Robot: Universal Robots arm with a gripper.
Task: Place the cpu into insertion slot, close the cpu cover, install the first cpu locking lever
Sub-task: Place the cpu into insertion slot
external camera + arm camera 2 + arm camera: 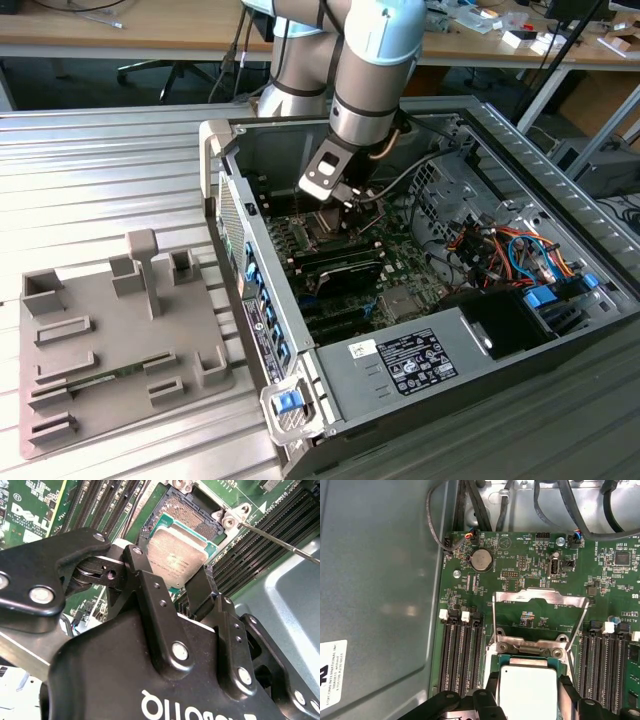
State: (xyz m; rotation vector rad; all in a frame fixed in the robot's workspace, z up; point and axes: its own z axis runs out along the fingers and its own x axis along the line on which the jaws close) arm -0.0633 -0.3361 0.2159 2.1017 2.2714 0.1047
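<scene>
End effector point(170, 569) fingers pinch the cpu point(176, 555) by two opposite edges, one black finger point(136, 560) on each side, silvery face up. In the second wrist view the chip hangs just above the insertion slot point(199, 509), whose dark contact field shows past the chip's far edge. I judge it not yet seated, though I cannot tell whether any corner already touches the slot. In the first wrist view the cpu cover point(540, 596) lies swung open beyond the slot, with a thin locking lever point(493, 622) running along its side, so the way down to the slot looks free.

The main risk, as I judge it, is a skewed arrival. If the chip meets the slot tilted or offset, one corner lands first and presses on the fine contacts, which bend easily. Whether the chip's keyed corner matches the slot is too small to tell, and a wrong turn would leave it resting on the rim.

A second risk lies in the grip. Only thin edges are held, so a nudge against the slot's metal rim could twist the chip between the fingers. Since the fingers straddle the slot, they may also foul the rim or the memory slots point(462, 652) beside the slot. On release, a finger that clings could drag the chip sideways out of the slot.
</scene>
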